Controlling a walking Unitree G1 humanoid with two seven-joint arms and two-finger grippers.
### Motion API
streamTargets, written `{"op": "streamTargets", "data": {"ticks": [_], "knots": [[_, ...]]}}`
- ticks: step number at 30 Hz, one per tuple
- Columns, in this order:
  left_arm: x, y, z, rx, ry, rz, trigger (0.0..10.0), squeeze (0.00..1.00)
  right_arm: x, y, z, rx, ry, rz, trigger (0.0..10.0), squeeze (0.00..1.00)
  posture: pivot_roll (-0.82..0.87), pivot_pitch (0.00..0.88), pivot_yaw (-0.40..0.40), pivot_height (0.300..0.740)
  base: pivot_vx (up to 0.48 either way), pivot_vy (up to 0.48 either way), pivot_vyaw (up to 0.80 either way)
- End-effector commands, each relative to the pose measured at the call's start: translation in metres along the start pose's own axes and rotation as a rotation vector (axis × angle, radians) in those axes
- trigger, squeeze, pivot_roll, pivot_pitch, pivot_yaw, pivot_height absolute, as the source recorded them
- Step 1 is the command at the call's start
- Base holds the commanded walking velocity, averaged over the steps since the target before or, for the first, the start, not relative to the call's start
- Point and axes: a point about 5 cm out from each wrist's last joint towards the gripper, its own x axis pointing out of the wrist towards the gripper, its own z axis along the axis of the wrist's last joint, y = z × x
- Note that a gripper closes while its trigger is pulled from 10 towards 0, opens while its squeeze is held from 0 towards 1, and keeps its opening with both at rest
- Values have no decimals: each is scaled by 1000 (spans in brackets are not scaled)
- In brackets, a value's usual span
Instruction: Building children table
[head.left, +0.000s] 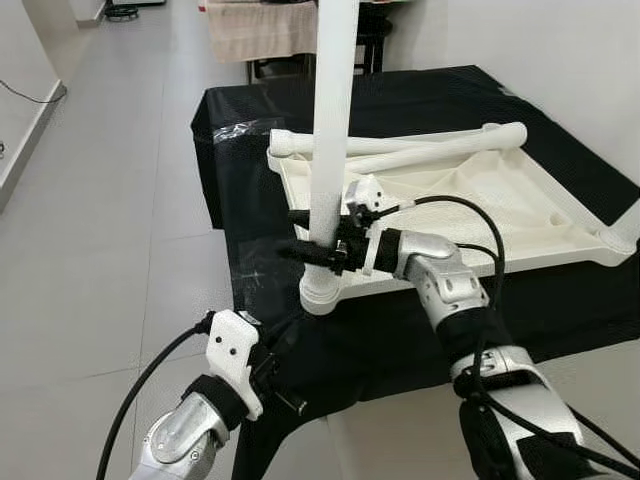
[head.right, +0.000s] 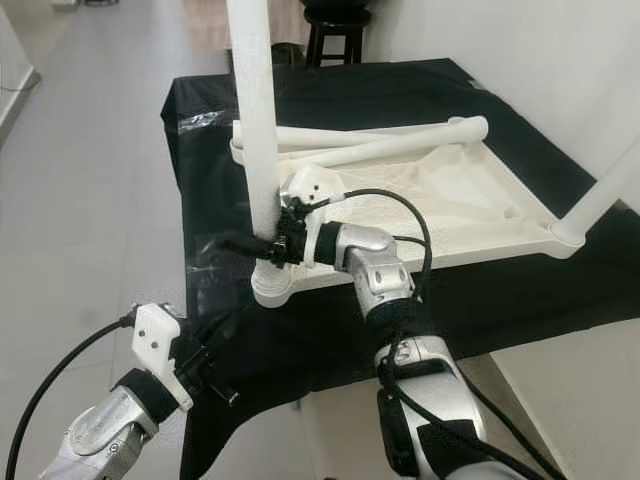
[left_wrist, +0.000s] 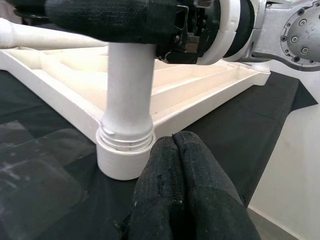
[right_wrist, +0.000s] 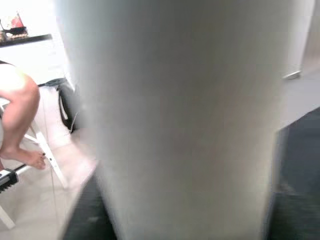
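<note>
Upright leg: a white table leg (head.left: 332, 130) stands upright in the corner socket (left_wrist: 124, 156) of the upturned tabletop, at the corner nearest the robot; its threads show above the collar, so I judge it not fully screwed home.
Tabletop: the white tabletop (head.left: 520, 200) lies underside up on the black-draped platform (head.left: 420, 90), which leaves its corner sockets facing up to take the legs.
Right gripper: the right gripper (head.left: 318, 236) has its black fingers clamped around the upright leg a little above the socket, probably to keep it upright and turn it.
Left gripper: the left gripper (left_wrist: 186, 186) has its fingers pressed together on nothing, low and just beside the socket, over the platform's front edge.
Spare legs: two loose legs (head.left: 420, 145) lie across the far side of the tabletop, ready for fitting.
Fitted leg: another leg (head.right: 600, 195) rises slanting from the tabletop's right corner.
Person: a bare leg (right_wrist: 20, 120) by a white chair, well beyond the upright leg.
</note>
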Motion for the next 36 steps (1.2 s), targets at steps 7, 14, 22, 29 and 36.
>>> {"op": "streamTargets", "data": {"ticks": [7,14,22,29,36], "knots": [[-3,-2,-6,-11,31,4,10000,0,-18,9,-27,-32,41,-180,0,0,36,98,-72,740,0,0,0],[-5,-2,-5,-14,30,3,10000,0,-23,22,-52,7,146,-661,0,0,30,114,-58,740,0,0,0],[-2,2,-6,-13,32,1,10000,0,-23,23,-52,-56,193,-856,0,0,29,94,-53,740,0,0,0],[0,2,-4,-7,22,6,10000,0,-23,20,-44,-63,175,-873,10000,0,28,90,-52,740,0,0,0],[2,2,-4,-6,25,-20,10000,0,-7,23,-2,-103,-9,-467,10000,506,23,88,-42,740,0,0,0]]}}
